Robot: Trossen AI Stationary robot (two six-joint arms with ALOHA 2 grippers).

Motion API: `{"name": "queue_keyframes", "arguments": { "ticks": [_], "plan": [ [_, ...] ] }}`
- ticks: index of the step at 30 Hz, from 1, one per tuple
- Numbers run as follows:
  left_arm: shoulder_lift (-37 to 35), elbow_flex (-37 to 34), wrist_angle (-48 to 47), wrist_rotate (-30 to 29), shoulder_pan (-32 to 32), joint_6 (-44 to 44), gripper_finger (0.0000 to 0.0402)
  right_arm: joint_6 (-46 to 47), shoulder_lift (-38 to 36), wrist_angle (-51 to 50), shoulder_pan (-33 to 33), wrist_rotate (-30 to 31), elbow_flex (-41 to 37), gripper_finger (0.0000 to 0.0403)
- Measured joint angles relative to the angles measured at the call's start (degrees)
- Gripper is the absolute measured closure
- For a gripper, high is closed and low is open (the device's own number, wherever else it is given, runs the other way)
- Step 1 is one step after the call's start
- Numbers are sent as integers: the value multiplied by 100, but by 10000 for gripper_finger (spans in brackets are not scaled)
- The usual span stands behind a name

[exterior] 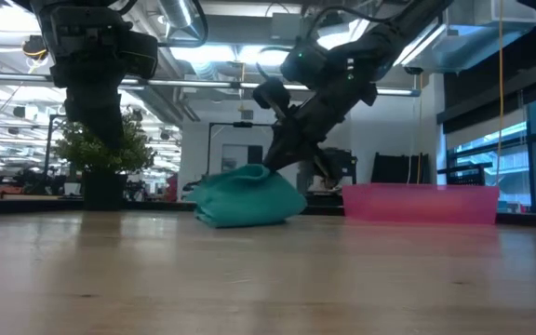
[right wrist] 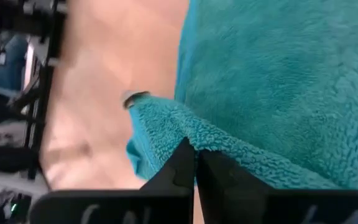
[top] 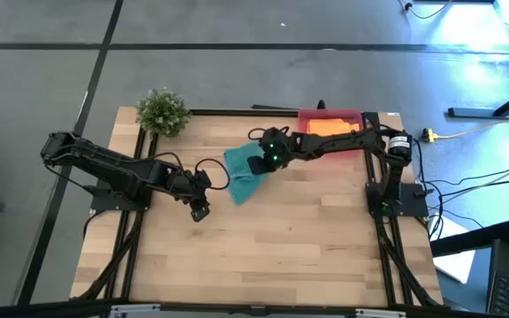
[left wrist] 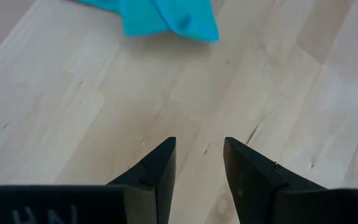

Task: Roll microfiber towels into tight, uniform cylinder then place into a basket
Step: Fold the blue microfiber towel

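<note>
From above, your teal towel (top: 241, 174) sits bunched on the worktop (top: 272, 256), just beside the basket (top: 353, 116) and on the side away from the worktop's right edge. The orange towel (top: 332, 128) is already lying in that basket. Your right hand (top: 256, 165) is down on the teal cloth's basket-side edge. Your left hand (top: 200, 210) hangs over bare wood near the towel, on the far side from the basket. The little plant (top: 163, 111) is well clear.

Table-level shot: the teal towel (exterior: 247, 198) is a soft slumped heap, not a cylinder, touching the wood just beside the basket (exterior: 420, 204), with the right hand (exterior: 270, 167) at its top.

Left wrist cam: left hand (left wrist: 199, 163) is spread, nothing between the fingers, only a towel corner (left wrist: 174, 17) beyond them.

Right wrist cam: right hand (right wrist: 194, 163) is pressed together, pinching a fold of the fluffy teal cloth (right wrist: 278, 87).

Handling-wise I'd say it's light, floppy and grippy, so it sags and unrolls the second you let go. You'd probably want to grab along an edge or corner, not the middle of the heap.
</note>
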Motion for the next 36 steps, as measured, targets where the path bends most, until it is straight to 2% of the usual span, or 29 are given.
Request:
{"name": "queue_keyframes", "arguments": {
  "ticks": [3, 8, 12, 15, 20, 26, 31, 36],
  "plan": [
    [0, 0, 2, 0, 1, -9, 276, 0, 0, 4, -115, 223, 0, 397],
    [0, 0, 2, -12, 1, -5, 276, -22, 2, 217, -201, 83, 0, 397],
    [0, 0, 30, -547, 120, -31, 276, -130, 2, 178, -189, -95, 0, 397],
    [0, 0, 304, -759, 560, 102, 276, -179, 2, 96, -147, -275, 0, 397],
    [189, 9, 882, -725, 1484, 841, 276, -332, 2, 45, -146, -582, 0, 397],
    [1008, 7, 1633, -64, 2478, 1509, 276, -502, 7, -15, -146, -783, 0, 397],
    [1753, 7, 2573, -18, 2806, 1807, 276, -601, 7, -18, -146, -920, 0, 397],
    [2214, 4, 2926, -47, 3037, 1876, 276, -608, 7, -18, -156, -1031, 0, 397]
  ]
}}
